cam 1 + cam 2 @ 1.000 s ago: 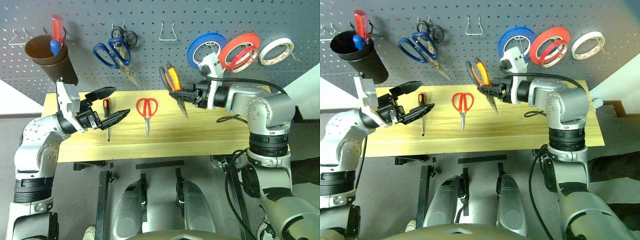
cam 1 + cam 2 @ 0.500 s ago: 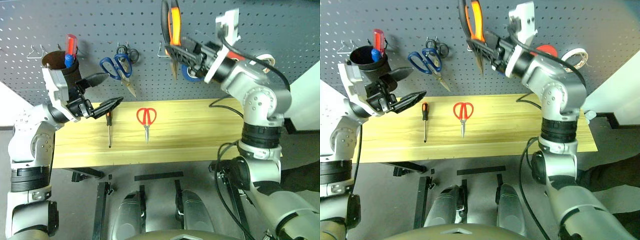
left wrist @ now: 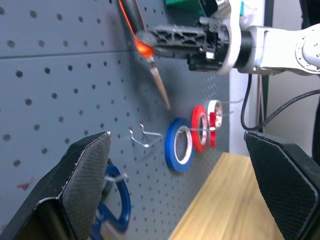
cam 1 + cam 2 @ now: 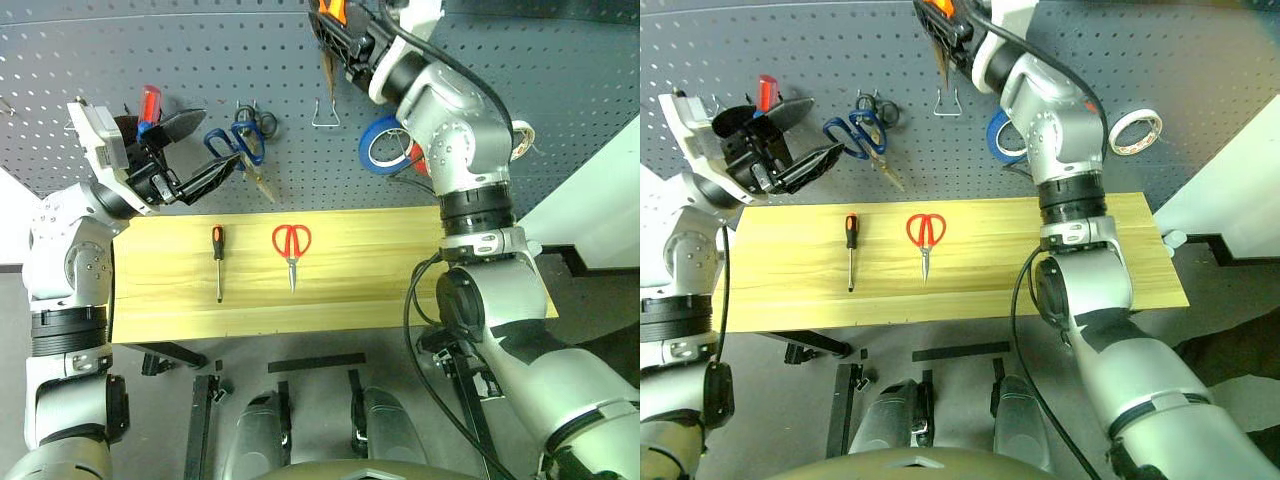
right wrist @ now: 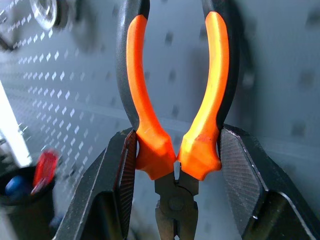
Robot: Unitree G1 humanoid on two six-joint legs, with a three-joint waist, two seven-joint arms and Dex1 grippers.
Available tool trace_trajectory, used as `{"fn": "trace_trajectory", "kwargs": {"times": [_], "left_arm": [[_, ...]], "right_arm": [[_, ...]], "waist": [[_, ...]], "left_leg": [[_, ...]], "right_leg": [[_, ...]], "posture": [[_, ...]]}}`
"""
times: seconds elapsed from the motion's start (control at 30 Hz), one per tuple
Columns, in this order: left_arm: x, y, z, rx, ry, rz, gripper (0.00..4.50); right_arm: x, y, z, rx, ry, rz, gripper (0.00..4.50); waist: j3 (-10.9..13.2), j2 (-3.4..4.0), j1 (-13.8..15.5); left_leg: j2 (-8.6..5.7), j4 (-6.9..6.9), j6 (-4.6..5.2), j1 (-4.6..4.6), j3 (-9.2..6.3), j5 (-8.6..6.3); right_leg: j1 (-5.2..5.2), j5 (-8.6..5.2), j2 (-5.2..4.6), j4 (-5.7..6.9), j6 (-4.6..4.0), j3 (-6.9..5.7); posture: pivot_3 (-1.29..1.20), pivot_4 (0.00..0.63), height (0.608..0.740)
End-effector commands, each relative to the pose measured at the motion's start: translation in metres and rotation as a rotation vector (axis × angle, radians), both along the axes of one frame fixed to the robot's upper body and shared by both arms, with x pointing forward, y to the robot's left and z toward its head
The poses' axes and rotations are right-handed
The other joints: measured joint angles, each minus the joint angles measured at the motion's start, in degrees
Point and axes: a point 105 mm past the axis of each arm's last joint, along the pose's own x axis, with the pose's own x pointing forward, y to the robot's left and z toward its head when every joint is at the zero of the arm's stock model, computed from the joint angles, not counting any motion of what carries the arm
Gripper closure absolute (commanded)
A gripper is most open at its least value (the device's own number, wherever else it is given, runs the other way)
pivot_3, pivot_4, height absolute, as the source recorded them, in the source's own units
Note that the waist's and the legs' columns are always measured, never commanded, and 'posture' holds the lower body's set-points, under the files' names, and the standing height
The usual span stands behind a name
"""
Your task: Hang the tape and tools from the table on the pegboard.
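R gripper (image 5: 172, 165) is squeezing the pliers (image 5: 175, 100) up high at the pegboard (image 4: 560, 90). L gripper (image 4: 190, 150), jaws wide open, is holding nothing. Screwdriver (image 4: 217, 258) & red scissors (image 4: 291, 248) are lying on the table (image 4: 380, 270).

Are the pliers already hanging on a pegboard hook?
No. The pliers are clamped by their orange handles between the right gripper fingers, held up in front of the pegboard, off any hook.

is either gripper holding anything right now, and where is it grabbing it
The right gripper holds the pliers, its jaws clamped on the lower ends of the orange-and-black handles, just above the pivot. The left gripper is open and holds nothing.
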Motion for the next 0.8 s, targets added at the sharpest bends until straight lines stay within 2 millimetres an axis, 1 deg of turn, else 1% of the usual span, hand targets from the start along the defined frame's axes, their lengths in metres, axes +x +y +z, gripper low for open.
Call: {"fn": "trace_trajectory", "kwargs": {"times": [0.03, 0.1, 0.23, 0.4, 0.6, 0.8], "left_arm": [[-0.001, 0.001, 0.010, -0.009, -0.052, 0.014, 0.00], [0.000, 0.000, 0.009, -0.007, -0.048, 0.017, 0.00], [0.002, 0.000, 0.003, 0.006, -0.030, 0.023, 0.00], [0.008, -0.002, -0.002, 0.022, 0.002, 0.052, 0.00], [0.011, -0.007, -0.007, 0.045, 0.018, 0.061, 0.00], [0.009, -0.007, -0.010, 0.059, 0.024, 0.063, 0.00]], "right_arm": [[-0.001, 0.001, 0.017, 0.009, -0.083, -0.036, 2.43], [0.002, 0.003, 0.013, 0.001, -0.080, -0.042, 2.43], [0.009, 0.007, -0.001, -0.001, -0.053, -0.064, 2.43], [0.019, 0.010, -0.017, -0.022, -0.030, -0.108, 2.43], [0.026, 0.013, -0.023, -0.011, -0.007, -0.159, 2.43], [0.031, 0.008, -0.027, -0.024, 0.009, -0.197, 2.43]], "waist": [[-0.2, -0.04, -0.4], [-0.2, -0.03, -0.6], [-0.3, 0.00, -0.7], [-0.4, 0.00, -0.8], [-0.5, 0.00, -0.8], [-0.5, 0.00, -1.4]], "left_leg": [[0.00, 0.01, 0.00, 0.00, 0.00, 0.00], [0.00, 0.07, 0.00, 0.03, 0.00, 0.00], [0.02, 0.08, -0.06, 0.40, 0.02, 0.04], [0.04, 0.07, -0.07, 0.48, 0.05, 0.04], [0.04, 0.08, -0.07, 0.50, 0.04, 0.04], [0.04, 0.10, -0.08, 0.62, 0.05, 0.05]], "right_leg": [[0.01, 0.00, 0.00, 0.00, 0.00, 0.00], [0.07, 0.00, 0.00, 0.01, 0.00, 0.00], [0.31, 0.00, 0.00, 0.11, -0.01, 0.05], [0.36, 0.01, 0.02, 0.13, -0.01, 0.12], [0.38, 0.01, 0.02, 0.13, -0.02, 0.14], [0.49, 0.02, 0.02, 0.15, -0.04, 0.16]], "posture": [[0.06, 0.065, 0.732], [0.06, 0.069, 0.732], [0.05, 0.074, 0.732], [0.05, 0.085, 0.732], [0.04, 0.092, 0.732], [0.05, 0.104, 0.732]]}}
